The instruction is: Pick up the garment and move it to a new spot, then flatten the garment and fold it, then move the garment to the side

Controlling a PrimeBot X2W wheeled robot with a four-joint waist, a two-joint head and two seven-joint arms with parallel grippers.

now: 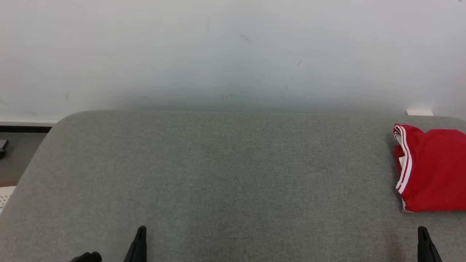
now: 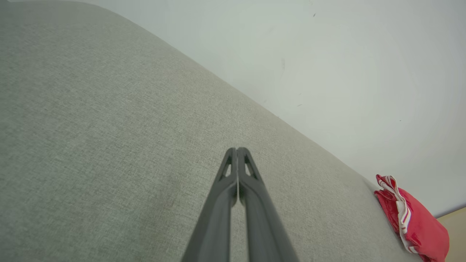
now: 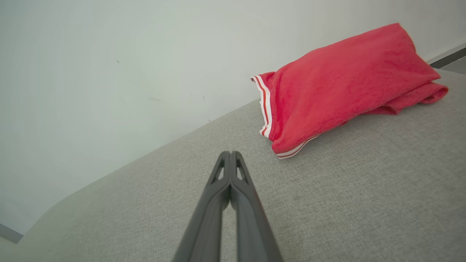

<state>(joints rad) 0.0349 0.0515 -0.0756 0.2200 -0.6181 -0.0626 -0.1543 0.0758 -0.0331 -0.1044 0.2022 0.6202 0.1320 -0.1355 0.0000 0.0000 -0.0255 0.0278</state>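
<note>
Left jaws and right jaws are pressed shut on nothing, poised low over the near edge of the grey surface (image 1: pixel 233 174), one toward each near corner. The right jaws sit near the red garment (image 1: pixel 433 167) but apart from it. It lies folded in a compact bundle, white-striped trim facing inward, at the right edge close to the far corner, by the wall (image 1: pixel 233 54). The move aside looks all but complete. Finishing well appears to mean lifting both jaws straight clear, with the right pair kept off the trim so the fold is not dragged open.
</note>
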